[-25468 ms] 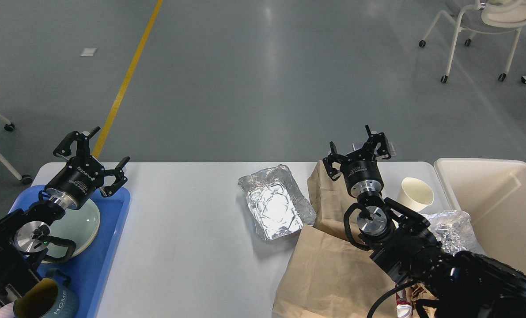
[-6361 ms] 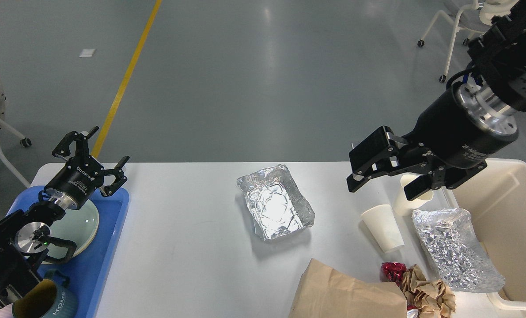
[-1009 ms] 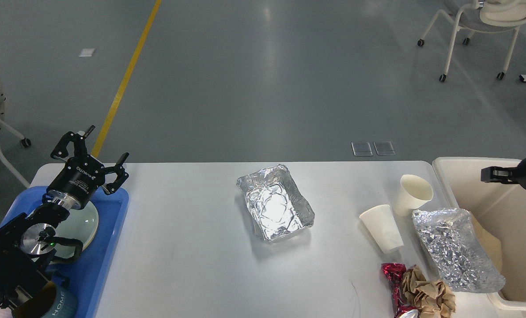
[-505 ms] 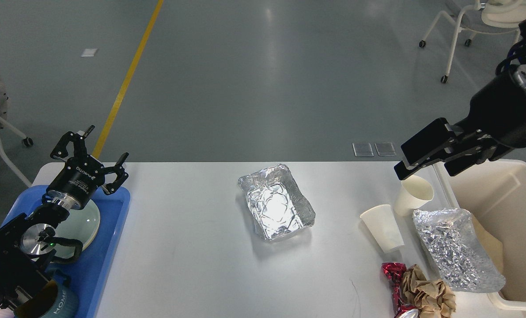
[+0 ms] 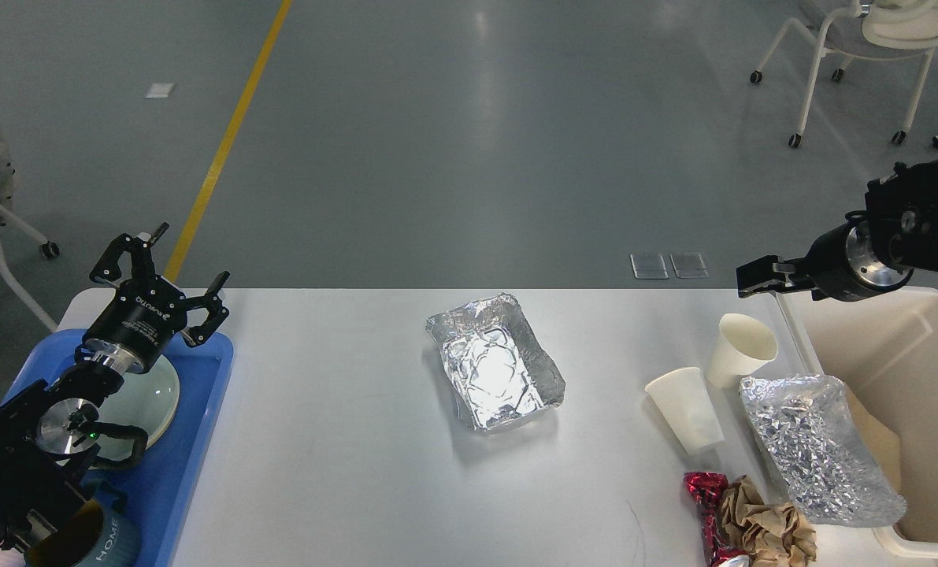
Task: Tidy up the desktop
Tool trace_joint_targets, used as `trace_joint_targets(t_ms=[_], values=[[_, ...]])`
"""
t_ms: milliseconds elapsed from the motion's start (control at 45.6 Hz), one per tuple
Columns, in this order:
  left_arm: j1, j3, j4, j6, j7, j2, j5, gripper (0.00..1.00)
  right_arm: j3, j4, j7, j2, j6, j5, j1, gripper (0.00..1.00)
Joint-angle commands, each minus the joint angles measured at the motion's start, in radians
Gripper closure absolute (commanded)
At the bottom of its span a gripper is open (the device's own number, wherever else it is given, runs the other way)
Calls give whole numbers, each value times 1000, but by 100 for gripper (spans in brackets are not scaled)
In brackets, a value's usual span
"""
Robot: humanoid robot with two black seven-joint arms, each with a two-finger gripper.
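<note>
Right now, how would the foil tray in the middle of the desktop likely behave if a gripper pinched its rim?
The foil tray looks thin and crinkled, so its rim would probably dent rather than stay stiff. It appears empty, so likely light, and may slide on the smooth desktop if pushed.

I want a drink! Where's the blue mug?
In the head view the blue mug sits at the bottom left corner, on the blue tray, just below the pale plate.
</note>
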Motion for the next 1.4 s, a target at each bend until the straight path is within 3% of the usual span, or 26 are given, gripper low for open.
trace_joint_targets(t_ms=[0,219,461,505,614,680,702,724,746,965,1075,1185,1294,1382], values=[[0,0,0,0,-1,0,0,0,15,-71,-9,43,-17,30,-89,0],[0,0,0,0,-1,0,0,0,21,-300,-16,106,-52,54,-267,0],[0,0,0,0,-1,0,0,0,20,-343,-30,121,-144,87,-373,1],[0,0,0,0,-1,0,0,0,20,-346,-32,121,-158,87,-387,11],[0,0,0,0,-1,0,0,0,18,-360,-32,130,-168,81,-410,57],[0,2,0,0,-1,0,0,0,14,-390,-30,144,-168,81,-428,68],[0,0,0,0,-1,0,0,0,11,-403,-29,150,-168,82,-431,77],[0,0,0,0,-1,0,0,0,11,-415,-27,156,-168,84,-438,95],[0,2,0,0,-1,0,0,0,11,-426,-27,161,-166,84,-444,100],[0,0,0,0,1,0,0,0,12,-424,-27,175,-149,88,-433,100],[1,0,0,0,1,0,0,0,0,-360,-15,158,-103,85,-335,100],[0,0,0,0,-1,0,0,0,-11,-169,7,49,-16,73,-90,100],[0,0,0,0,-1,0,0,0,-98,66,14,-42,52,59,269,100],[0,0,0,0,-1,0,0,0,-210,224,92,-58,156,-16,576,100]])
